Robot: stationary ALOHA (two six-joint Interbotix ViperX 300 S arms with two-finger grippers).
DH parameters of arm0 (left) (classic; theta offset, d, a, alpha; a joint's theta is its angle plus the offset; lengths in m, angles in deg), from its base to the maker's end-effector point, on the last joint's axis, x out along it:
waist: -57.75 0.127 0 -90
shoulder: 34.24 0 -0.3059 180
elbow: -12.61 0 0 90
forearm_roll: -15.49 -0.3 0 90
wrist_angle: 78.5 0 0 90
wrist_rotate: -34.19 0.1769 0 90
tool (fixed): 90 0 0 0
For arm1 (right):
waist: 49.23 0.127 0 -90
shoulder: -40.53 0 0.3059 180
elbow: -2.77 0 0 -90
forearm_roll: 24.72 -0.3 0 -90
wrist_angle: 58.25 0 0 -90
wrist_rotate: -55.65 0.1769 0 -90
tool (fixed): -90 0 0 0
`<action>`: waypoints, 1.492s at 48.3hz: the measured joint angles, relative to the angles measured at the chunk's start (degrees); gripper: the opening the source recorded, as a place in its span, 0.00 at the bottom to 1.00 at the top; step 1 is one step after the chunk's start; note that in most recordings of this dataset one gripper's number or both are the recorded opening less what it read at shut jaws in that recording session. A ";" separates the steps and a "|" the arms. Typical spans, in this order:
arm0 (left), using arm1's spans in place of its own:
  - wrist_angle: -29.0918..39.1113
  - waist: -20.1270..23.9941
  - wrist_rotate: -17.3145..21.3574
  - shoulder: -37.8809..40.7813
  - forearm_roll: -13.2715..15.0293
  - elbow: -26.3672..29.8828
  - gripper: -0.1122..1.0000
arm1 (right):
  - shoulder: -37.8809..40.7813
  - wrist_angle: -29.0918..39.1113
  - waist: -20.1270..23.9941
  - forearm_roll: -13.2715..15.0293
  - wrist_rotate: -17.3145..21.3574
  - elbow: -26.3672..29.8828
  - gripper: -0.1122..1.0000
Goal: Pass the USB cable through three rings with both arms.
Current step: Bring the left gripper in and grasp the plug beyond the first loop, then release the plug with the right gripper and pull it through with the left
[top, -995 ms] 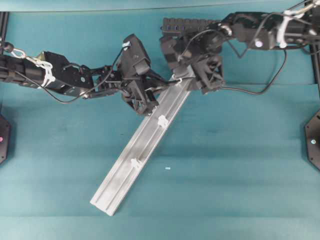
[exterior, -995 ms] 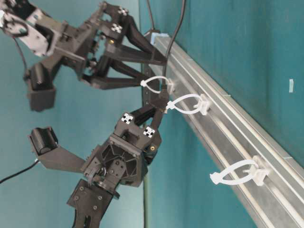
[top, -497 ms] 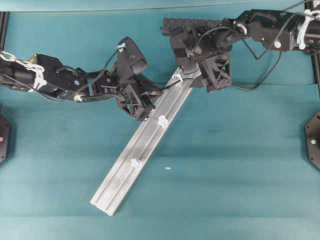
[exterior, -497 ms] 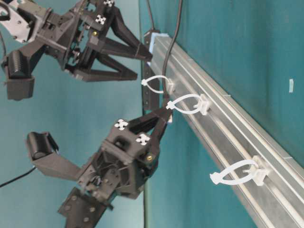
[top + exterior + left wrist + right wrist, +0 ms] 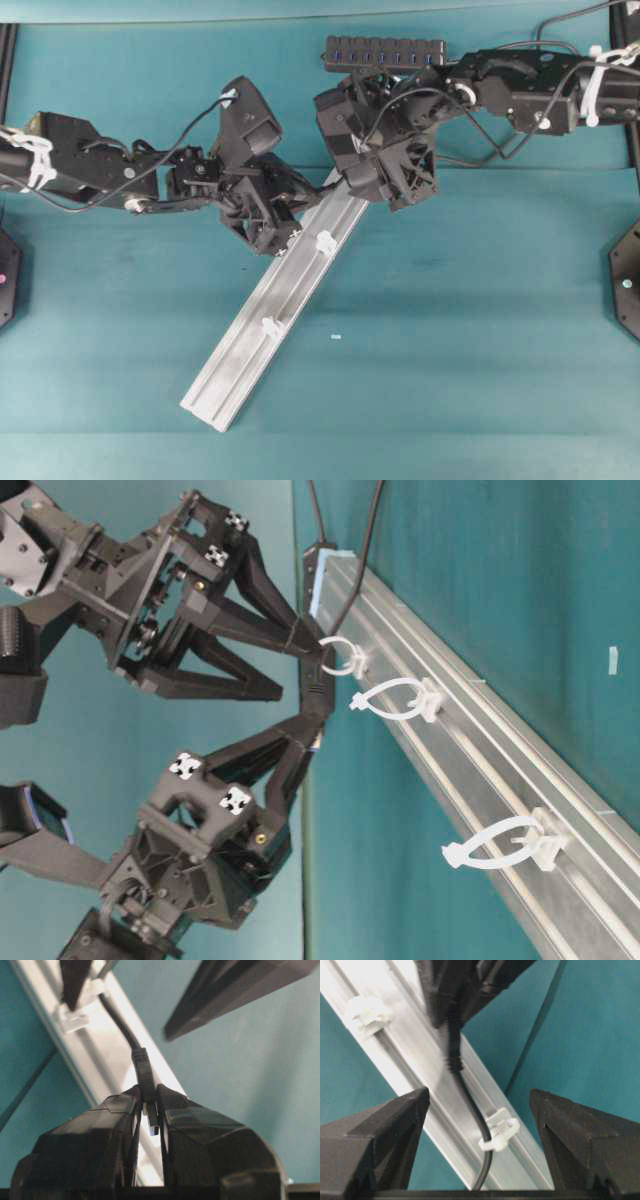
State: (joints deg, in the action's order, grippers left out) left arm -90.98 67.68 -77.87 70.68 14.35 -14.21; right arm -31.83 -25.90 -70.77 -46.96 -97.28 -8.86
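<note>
On my left side, my left fingers [image 5: 150,1110] are pinched tight on the plug of the USB cable [image 5: 142,1072], the small dark connector standing upright between the two black pads with its metal tip just showing in the slit; from the ribbed strain relief above the pads the thin black cord curves up and away toward the first ring [image 5: 75,1012], a whitish translucent clip sitting on the silver rail [image 5: 125,1035]. From above, my left gripper [image 5: 300,215] sits just beside the upper end of that rail [image 5: 270,320], which lies diagonally on the teal worktop [image 5: 480,340]. Along the rail the clips are spaced evenly: the middle ring [image 5: 325,241] is just past my left fingertips, and the last ring [image 5: 271,326] sits well apart further down toward the lower end, both with nothing in them. From table level the middle ring [image 5: 395,700] and the far one [image 5: 495,848] stand out sideways from the rail as small loops. Moving right, my right fingers [image 5: 480,1105] stand wide apart, holding nothing, one to each side of the rail; between them the black cord [image 5: 470,1095] runs through the first ring [image 5: 499,1135] and up to the other gripper. From above, my right gripper [image 5: 365,175] hovers over the rail's upper end, and the black multi-port hub [image 5: 385,52] lies on the worktop behind it
</note>
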 measured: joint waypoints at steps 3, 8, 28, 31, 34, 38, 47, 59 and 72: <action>0.09 -0.09 0.00 -0.18 0.09 0.00 0.19 | 0.35 0.00 0.09 0.00 0.00 0.00 0.82; 0.09 -0.09 -0.09 -0.26 0.00 0.00 0.19 | 1.14 0.00 0.44 0.79 0.00 0.00 0.77; 0.18 -0.09 0.00 -0.26 0.00 0.00 0.19 | 1.67 -0.88 1.76 1.41 0.00 -0.09 0.21; 0.26 -0.09 0.00 -0.35 0.09 0.00 0.19 | 1.85 -1.14 1.76 1.41 0.00 0.00 0.21; 0.35 -0.09 0.00 -0.44 0.09 0.00 0.19 | 1.85 -1.14 1.76 1.49 0.00 0.00 0.21; 0.35 -0.09 0.00 -0.44 0.09 0.00 0.19 | 1.93 -1.14 1.85 1.58 0.00 0.00 0.21; 1.32 -0.26 0.00 -0.70 0.00 -0.35 0.43 | 2.20 -1.23 1.93 3.34 0.00 0.35 0.20; 2.02 -1.23 0.00 -2.11 0.00 -2.37 0.98 | 3.34 1.14 1.93 8.96 0.00 1.05 0.20; 2.29 -1.76 0.00 -7.47 0.00 -7.03 0.95 | 4.48 2.99 2.64 13.62 -0.09 1.76 0.18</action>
State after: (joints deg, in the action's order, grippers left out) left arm -88.69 65.92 -77.87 63.20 14.35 -21.25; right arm -27.34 -22.91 -68.13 -33.34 -97.37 -7.10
